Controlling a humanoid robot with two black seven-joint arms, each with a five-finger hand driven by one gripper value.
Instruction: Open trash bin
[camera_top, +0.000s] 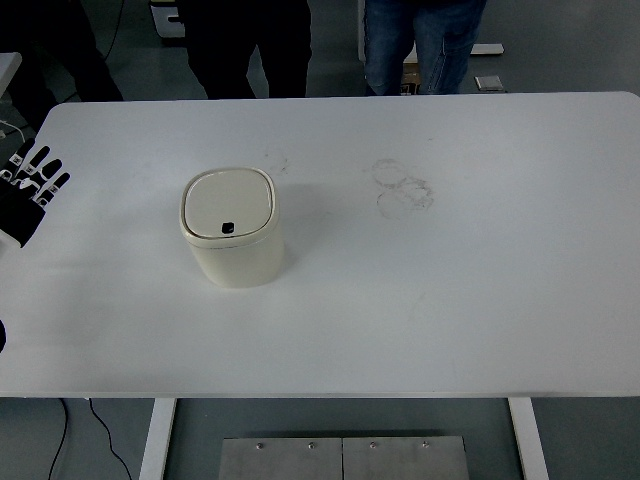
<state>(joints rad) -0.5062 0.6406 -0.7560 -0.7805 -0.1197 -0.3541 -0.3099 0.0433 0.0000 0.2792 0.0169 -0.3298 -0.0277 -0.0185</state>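
Cream trash bin (232, 238) lid shut, no readable label; left hand (28, 190) fingers spread, empty, at table (480, 280) left edge

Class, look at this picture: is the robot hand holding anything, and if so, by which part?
Nothing is held. The left robot hand is open at the table's left edge, apart from the closed trash bin.

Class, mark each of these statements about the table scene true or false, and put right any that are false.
1. The trash bin has its lid closed. True.
2. The left hand grips the bin. False: it is at the table's left edge, fingers spread, apart from the bin.
3. The right hand is over the bin. False: no right hand is in view.
4. Faint ring marks lie on the table to the right of the bin. True.
5. People stand beyond the far edge. True.
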